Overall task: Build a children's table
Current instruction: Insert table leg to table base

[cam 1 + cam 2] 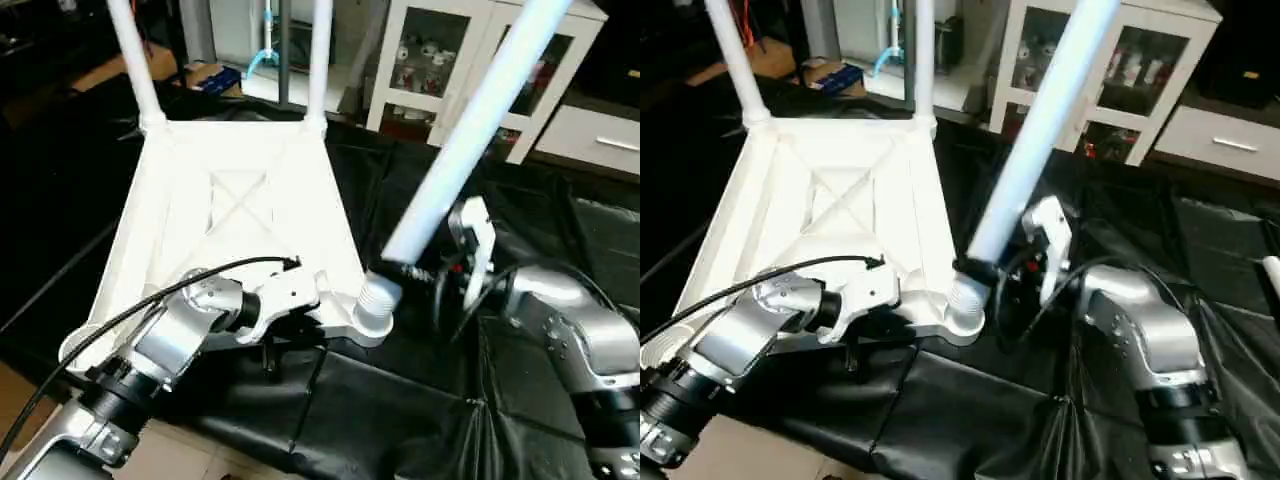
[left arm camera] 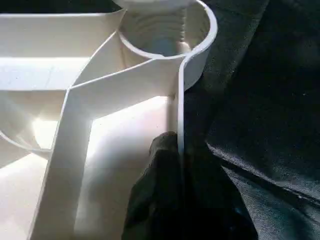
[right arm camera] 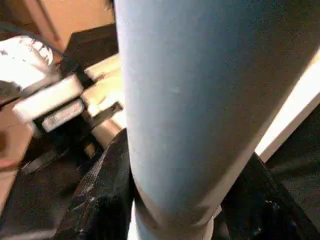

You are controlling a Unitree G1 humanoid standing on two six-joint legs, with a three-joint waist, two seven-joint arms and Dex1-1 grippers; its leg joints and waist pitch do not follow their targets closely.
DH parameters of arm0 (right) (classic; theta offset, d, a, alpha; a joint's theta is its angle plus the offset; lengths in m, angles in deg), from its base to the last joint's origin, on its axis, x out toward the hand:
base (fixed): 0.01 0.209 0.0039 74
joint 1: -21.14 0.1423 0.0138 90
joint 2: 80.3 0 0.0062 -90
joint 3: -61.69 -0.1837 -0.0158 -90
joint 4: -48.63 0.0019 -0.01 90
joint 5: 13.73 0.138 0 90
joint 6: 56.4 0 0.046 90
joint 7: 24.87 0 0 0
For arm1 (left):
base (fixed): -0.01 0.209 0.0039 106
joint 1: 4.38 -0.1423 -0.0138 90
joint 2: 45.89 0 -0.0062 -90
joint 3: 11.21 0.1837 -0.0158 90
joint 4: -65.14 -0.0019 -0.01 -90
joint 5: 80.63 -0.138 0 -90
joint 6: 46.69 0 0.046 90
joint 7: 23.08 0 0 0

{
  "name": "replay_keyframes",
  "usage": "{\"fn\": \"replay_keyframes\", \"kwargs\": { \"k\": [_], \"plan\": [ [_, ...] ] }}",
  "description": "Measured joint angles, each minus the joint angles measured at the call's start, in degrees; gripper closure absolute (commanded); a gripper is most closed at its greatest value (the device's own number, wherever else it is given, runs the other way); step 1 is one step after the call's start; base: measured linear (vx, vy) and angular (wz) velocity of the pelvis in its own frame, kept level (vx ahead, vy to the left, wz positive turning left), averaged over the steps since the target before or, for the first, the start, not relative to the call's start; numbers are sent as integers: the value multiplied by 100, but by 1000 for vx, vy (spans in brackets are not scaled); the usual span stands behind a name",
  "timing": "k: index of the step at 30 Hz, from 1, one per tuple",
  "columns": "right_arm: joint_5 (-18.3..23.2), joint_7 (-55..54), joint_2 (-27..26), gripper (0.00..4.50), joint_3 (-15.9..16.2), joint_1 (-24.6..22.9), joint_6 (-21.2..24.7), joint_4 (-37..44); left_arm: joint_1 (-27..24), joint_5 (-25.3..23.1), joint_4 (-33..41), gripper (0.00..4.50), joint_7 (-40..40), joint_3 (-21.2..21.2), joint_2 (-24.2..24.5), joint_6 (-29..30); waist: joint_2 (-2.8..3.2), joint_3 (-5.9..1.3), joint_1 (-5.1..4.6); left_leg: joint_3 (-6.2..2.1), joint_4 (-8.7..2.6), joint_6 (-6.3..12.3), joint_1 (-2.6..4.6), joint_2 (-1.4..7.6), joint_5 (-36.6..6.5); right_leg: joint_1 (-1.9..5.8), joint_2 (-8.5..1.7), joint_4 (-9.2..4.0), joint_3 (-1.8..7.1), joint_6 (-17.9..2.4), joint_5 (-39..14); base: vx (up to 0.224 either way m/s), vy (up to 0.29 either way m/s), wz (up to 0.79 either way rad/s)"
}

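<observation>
White leg point(image 1: 470, 140), clamped low in the right gripper point(image 1: 415, 272), leans over the near corner socket point(image 1: 375, 305) and needs straightening before threading, while the closed left gripper point(image 1: 275, 345) pins the upturned top's rim point(image 1: 130, 225).

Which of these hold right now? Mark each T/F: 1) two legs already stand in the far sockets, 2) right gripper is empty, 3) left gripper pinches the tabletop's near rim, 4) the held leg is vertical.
1) True: two legs stand in the far corners of the tabletop.
2) False: right gripper clamps a third leg.
3) True: left gripper, shut on the rim.
4) False: it leans, its threaded end at the near corner socket.
</observation>
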Motion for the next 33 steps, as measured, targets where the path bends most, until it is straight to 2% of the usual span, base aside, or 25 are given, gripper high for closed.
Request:
{"fn": "replay_keyframes", "kwargs": {
  "k": [3,8,17,20,24,33],
  "plan": [
    [3,141,29,266,161,-4,79,-4,-47,15,73,442,-60,-8,40,3,-14,12,-23,0,-3,0,0,3,0,-4,2,1,0,0,0,0,0,0],
    [-94,195,-23,266,291,146,22,-264,-85,37,216,442,-181,7,75,43,-29,21,-4,1,-3,1,-3,1,-1,-4,1,-4,2,0,-1,0,0,0],
    [-138,240,-66,266,391,292,22,-461,-146,47,260,450,-242,-6,109,34,-33,25,-21,1,-4,0,-1,0,-1,-5,1,-4,4,3,-3,0,0,0],
    [-268,339,-35,266,474,374,10,-470,-155,45,271,450,-243,-9,113,35,-33,25,-24,1,-5,0,-1,0,-1,-5,1,-4,4,4,-4,0,0,0],
    [-380,442,71,266,664,444,-169,-459,-154,32,272,450,-246,-7,104,31,-34,26,-21,1,-8,0,0,0,-1,-4,1,-5,4,6,-5,0,0,0],
    [-584,499,126,266,853,438,-444,-347,-157,19,271,450,-256,-11,103,29,-33,27,-27,1,-11,-1,3,0,-2,-4,1,-7,4,8,-7,0,0,0]
  ]
}}
